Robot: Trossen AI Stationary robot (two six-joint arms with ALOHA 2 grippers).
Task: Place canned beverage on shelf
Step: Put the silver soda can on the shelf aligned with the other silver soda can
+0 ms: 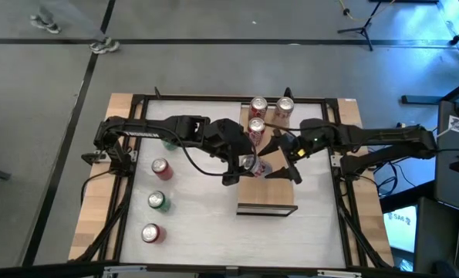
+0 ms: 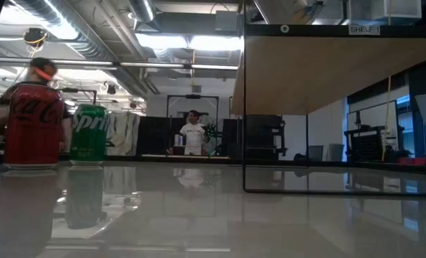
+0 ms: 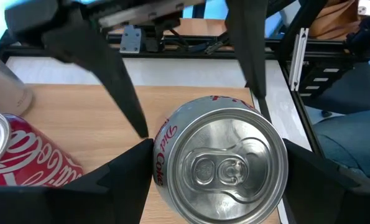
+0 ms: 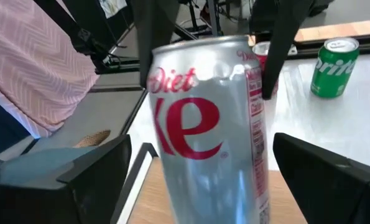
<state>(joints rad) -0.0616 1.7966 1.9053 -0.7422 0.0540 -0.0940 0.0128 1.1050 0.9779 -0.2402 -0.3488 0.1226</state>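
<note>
The table (image 1: 214, 232) in front of me is white, with pale wood strips along its sides. The shelf (image 1: 266, 191), a light-wood board, lies across its middle, and my two arms meet above the shelf's middle.

My left gripper (image 3: 217, 163) has its fingers (image 3: 119, 177) closed against the two sides of a silver Diet Coke can (image 3: 219, 165), which is held tilted in the air above the shelf's wood surface. My right gripper (image 4: 200, 165) faces the same can (image 4: 209, 130) from the opposite side; its fingers (image 4: 94, 168) are spread wide, one on each side of the can and apart from it.

Three more cans (image 1: 258, 116) stand grouped on the shelf beyond the held one. On the table to my left stand a red can (image 1: 161, 169), a green can (image 1: 158, 201) and another red can (image 1: 151, 232), well apart from the shelf.

The low view shows a person (image 2: 192, 135) standing far back in the room.
</note>
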